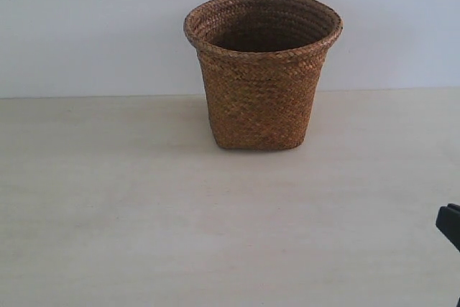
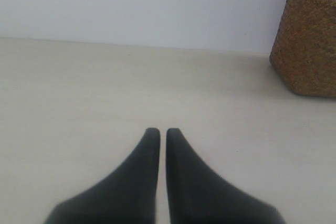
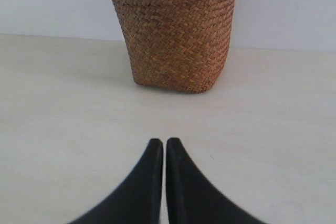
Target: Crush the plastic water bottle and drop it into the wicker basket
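The brown wicker basket [image 1: 260, 80] stands upright at the back middle of the pale table, its inside dark. The plastic water bottle shows in no view. My left gripper [image 2: 163, 132] is shut with nothing between its black fingers, high over bare table, with the basket [image 2: 308, 40] off to one side beyond it. My right gripper [image 3: 165, 141] is also shut and empty, pointing at the basket [image 3: 176, 35] a short way ahead. In the exterior view only a black corner of the right arm [image 1: 450, 224] shows at the right edge.
The pale wooden table [image 1: 144, 213] runs back to a white wall [image 1: 86, 26] just behind the basket.
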You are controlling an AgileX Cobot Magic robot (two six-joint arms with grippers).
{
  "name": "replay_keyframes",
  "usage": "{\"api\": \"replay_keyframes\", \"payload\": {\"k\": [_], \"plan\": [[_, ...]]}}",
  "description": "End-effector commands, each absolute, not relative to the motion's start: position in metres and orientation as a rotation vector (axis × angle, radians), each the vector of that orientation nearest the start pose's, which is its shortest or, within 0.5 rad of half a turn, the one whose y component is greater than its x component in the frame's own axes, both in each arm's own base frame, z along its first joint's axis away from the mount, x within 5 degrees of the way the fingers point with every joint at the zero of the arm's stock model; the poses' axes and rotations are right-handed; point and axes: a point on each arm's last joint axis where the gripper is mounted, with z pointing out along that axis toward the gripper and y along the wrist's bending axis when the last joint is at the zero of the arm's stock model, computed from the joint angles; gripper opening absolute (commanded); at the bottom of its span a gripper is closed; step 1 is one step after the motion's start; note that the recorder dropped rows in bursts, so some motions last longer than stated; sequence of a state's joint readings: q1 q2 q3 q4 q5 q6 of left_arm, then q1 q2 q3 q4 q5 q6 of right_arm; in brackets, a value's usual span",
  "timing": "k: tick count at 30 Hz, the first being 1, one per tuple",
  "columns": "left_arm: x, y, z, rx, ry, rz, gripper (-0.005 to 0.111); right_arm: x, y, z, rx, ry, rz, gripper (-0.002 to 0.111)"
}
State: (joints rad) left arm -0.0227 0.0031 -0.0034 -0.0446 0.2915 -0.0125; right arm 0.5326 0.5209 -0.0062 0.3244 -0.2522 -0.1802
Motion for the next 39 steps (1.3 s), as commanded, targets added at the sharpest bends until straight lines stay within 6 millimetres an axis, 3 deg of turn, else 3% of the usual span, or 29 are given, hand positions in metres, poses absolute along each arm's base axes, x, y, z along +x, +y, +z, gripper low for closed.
{"api": "replay_keyframes", "payload": {"k": [1, 12, 28, 39], "plan": [[0.054, -0.003, 0.187, -0.023, 1.777, -0.072, 0.004, 0.085, 0.032, 0.194, -0.266, 1.768, 0.302, 0.0], [0.054, -0.003, 0.187, -0.023, 1.777, -0.072, 0.004, 0.055, 0.008, 0.191, -0.088, 1.722, 0.098, 0.0], [0.055, -0.003, 0.187, -0.023, 1.775, -0.071, 0.004, 0.053, 0.003, 0.182, 0.038, 1.83, 0.059, 0.0], [0.055, -0.003, 0.187, -0.023, 1.775, -0.071, 0.004, 0.053, 0.005, 0.179, 0.009, 1.861, 0.083, 0.0]]}}
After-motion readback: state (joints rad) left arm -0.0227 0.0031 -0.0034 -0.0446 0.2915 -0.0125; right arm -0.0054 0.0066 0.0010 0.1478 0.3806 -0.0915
